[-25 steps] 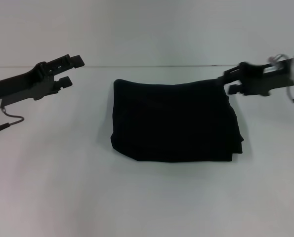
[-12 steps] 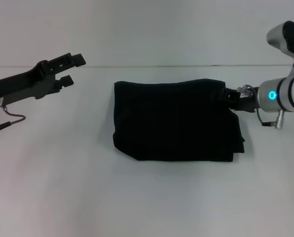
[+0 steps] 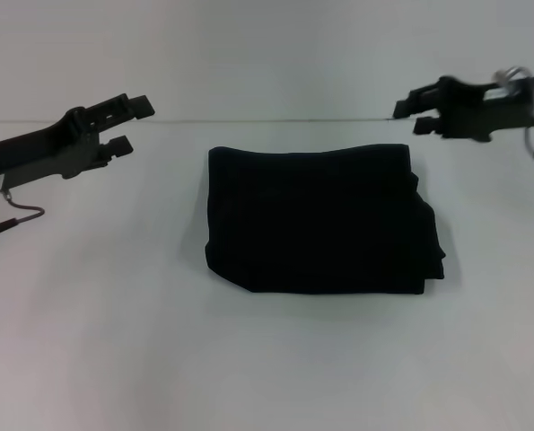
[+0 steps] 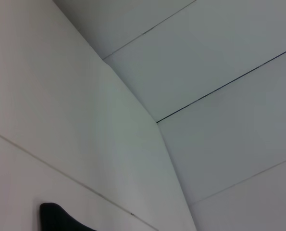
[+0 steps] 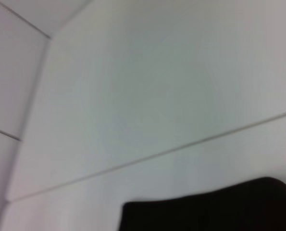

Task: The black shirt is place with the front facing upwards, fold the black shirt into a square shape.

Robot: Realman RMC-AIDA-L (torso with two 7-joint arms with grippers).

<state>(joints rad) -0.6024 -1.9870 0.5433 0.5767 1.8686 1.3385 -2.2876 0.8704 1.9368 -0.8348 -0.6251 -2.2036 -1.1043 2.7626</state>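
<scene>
Since half a second ago, the right end effector [image 3: 412, 115] has lifted off the black shirt's [image 3: 320, 220] far right corner and pulled back up and to the right; it now hovers above the white surface [image 3: 114, 341], just past that corner and clear of the fabric. Its two fingers stand a narrow way apart, with nothing between them.

The black shirt lies in the middle of the surface, folded into a compact, roughly square bundle. Its left and far edges are fairly straight, while layered fold edges show along its right side and the near right corner sticks out a little. No lettering or label shows on the upturned face.

The left end effector [image 3: 132, 126] hangs over the surface well to the left of the shirt, where it was before, its fingers pointing toward the centre, fully parted and empty.

In the left wrist view only a small dark corner of the shirt [image 4: 61, 219] shows against the pale surface and walls. The right wrist view catches a blurred dark edge of the shirt [image 5: 210, 209] on the surface, with the wall beyond.
</scene>
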